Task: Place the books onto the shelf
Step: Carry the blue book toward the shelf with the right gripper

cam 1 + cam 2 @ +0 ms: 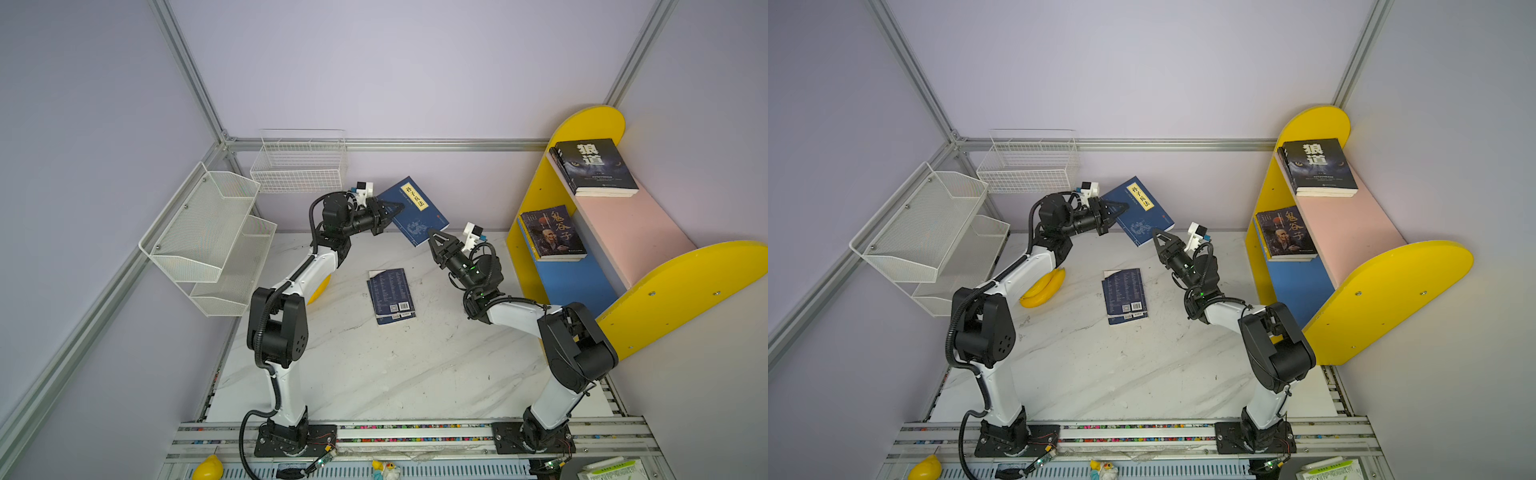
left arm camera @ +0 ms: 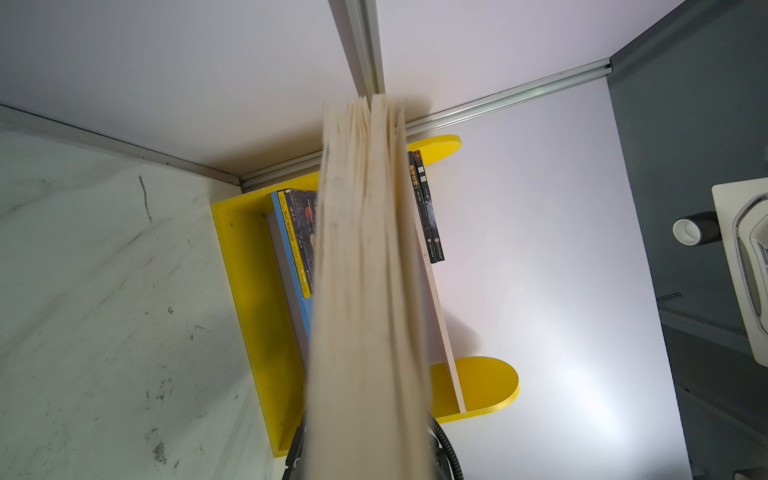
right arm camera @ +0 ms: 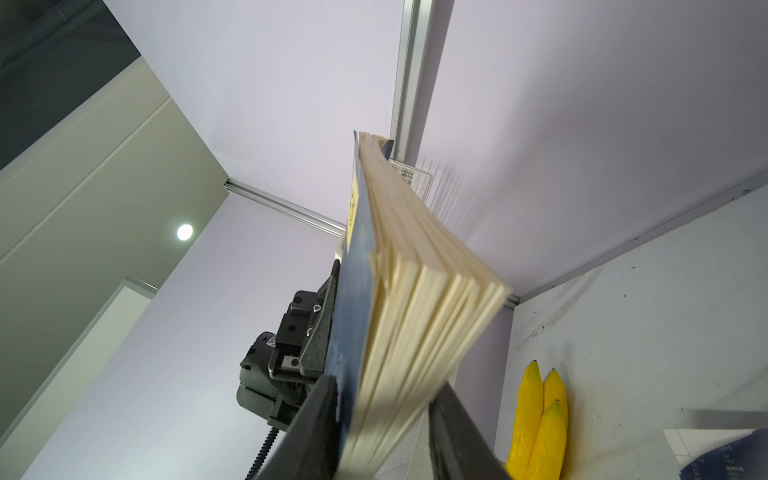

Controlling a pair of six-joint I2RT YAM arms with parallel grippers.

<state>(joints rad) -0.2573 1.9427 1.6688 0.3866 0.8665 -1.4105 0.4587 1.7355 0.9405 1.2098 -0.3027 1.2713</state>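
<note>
Nearest on the marble table [image 1: 374, 374], a navy paperback [image 1: 391, 296] lies flat with its back cover and barcode up, between the two arms. To its left, yellow bananas [image 1: 1044, 286] rest on the table, partly under the left arm.

Farther back, the right end effector [image 1: 433, 235] reaches up to the low corner of a second navy book with a yellow label [image 1: 424, 220], which hangs tilted above the table. In the right wrist view its jaws stand on either side of the cover and pages; whether they press on the book cannot be told. The left end effector [image 1: 392, 212] is clenched on the opposite edge of this book.

At the right stands the shelf [image 1: 665, 291]. A dark book with an orange title [image 1: 552, 232] lies on its blue lower board [image 1: 569, 286] on top of another book. A black book with a white title [image 1: 596, 166] lies on the pink upper board [image 1: 623, 232], also on top of another
</note>
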